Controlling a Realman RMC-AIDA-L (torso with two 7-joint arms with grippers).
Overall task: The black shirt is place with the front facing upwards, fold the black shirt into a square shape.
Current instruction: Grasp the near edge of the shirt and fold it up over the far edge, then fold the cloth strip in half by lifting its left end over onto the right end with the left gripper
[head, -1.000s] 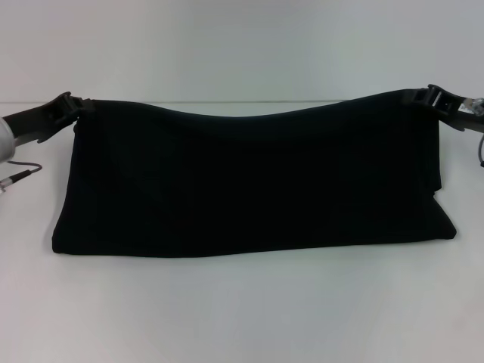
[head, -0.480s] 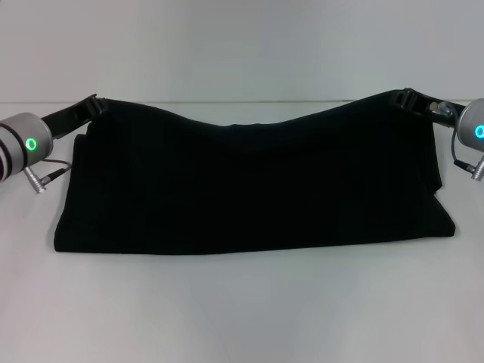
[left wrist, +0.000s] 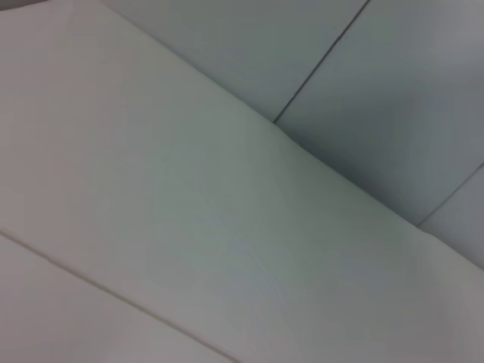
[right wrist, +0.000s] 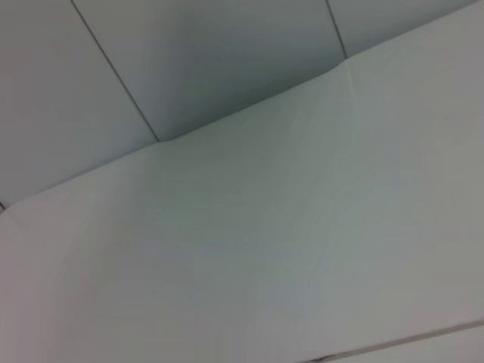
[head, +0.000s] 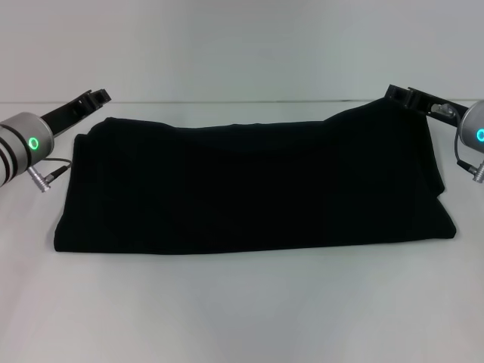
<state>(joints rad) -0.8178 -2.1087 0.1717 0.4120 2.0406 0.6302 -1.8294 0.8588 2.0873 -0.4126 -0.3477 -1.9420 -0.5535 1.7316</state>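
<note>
both pincers are sitting at the far corners of the black shirt (head: 249,185), in the head view. left gripper (head: 97,97) is hovering just beside the shirt's far left corner, apart from the cloth, and it is holding nothing; whether its jaws are spread or closed i cannot tell. right gripper (head: 399,94) is lying against the far right corner, where the cloth is rising to a small peak just beside it; whether it is pinching the cloth or merely touching it i cannot tell. the shirt is lying folded into a wide flat band across the middle of the white table (head: 242,310), its near edge running straight. both wrist views are showing only pale table surface (left wrist: 189,227) and wall panels (right wrist: 212,60).
</note>
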